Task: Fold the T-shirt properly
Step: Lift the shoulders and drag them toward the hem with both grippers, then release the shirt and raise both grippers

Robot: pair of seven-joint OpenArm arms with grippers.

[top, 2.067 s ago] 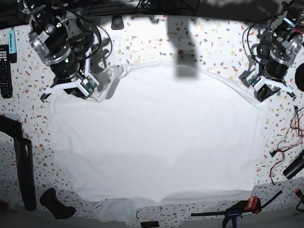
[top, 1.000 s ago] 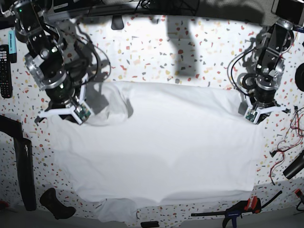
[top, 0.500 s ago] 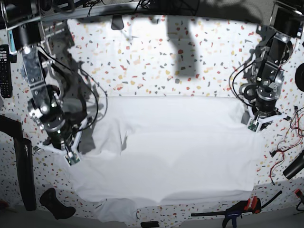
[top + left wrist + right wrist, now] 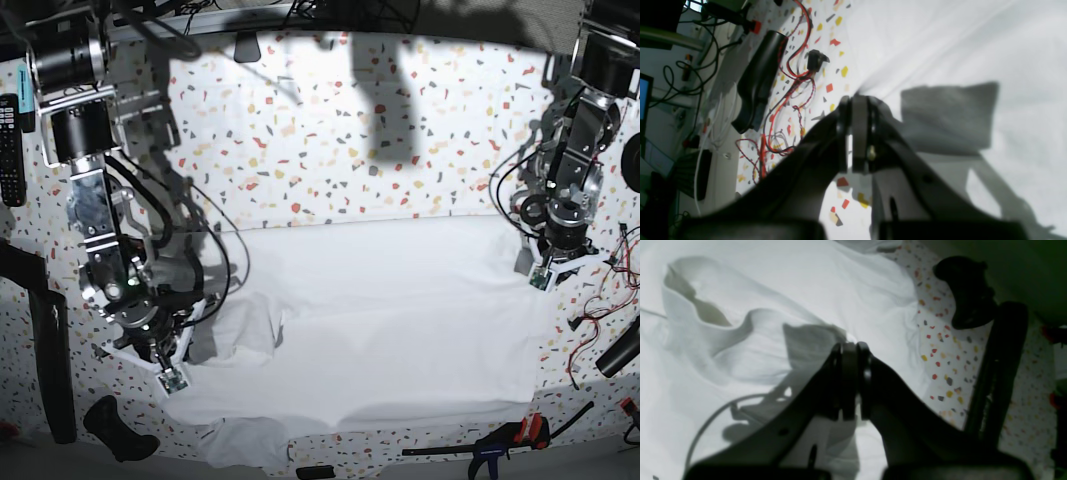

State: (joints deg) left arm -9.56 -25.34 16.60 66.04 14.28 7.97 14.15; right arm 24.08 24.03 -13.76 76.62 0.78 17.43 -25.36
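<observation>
The white T-shirt (image 4: 400,310) lies across the speckled table (image 4: 330,130), its far edge folded toward the near side. My left gripper (image 4: 541,274) is at the shirt's right edge, shut on a pinch of the cloth. In the left wrist view the left gripper (image 4: 855,98) has its jaws together where the T-shirt (image 4: 957,50) fabric gathers. My right gripper (image 4: 170,376) is raised at the near left, shut on the shirt's edge. In the right wrist view the right gripper (image 4: 851,347) hangs over the rumpled T-shirt (image 4: 773,283), with a curled fold beside it.
A black game controller (image 4: 118,428) and a black bar (image 4: 50,350) lie near the right gripper. A remote (image 4: 10,150) sits at the far left. Red wires (image 4: 600,310), a black cylinder (image 4: 620,350) and a clamp (image 4: 505,438) crowd the right and near edges.
Both grippers have come toward the near edge, dragging the shirt's far edge over its body. The right gripper travelled much farther than the left.
</observation>
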